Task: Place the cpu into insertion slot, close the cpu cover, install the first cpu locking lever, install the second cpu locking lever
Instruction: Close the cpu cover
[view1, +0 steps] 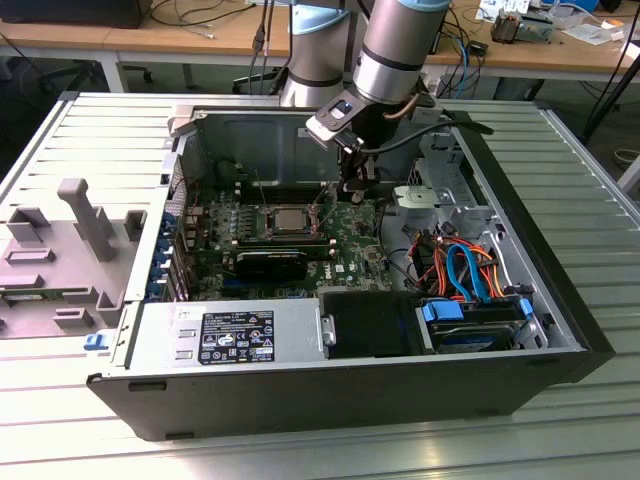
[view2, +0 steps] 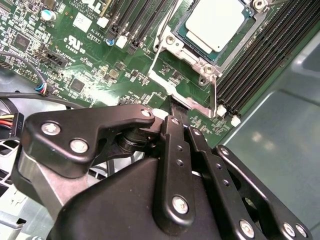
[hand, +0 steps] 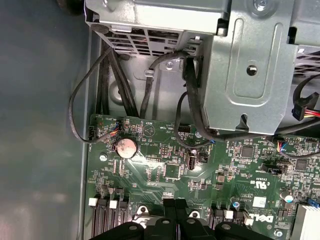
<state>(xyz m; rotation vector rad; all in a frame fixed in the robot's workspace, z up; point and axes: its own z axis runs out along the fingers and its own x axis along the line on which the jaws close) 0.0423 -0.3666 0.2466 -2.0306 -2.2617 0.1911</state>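
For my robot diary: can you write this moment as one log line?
cpu: seated | cpu cover: still open beside it | gripper: shut, low beside cover's edge

Silver cpu (view2: 215, 25) lies flat in insertion slot (view2: 176, 44).

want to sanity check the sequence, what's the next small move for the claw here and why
Probably push the raised cpu cover down over the cpu with the shut claw. The cpu already sits in its slot with the cpu cover still open, the lever seems not yet hooked down, and the claw tip hangs just beside it.
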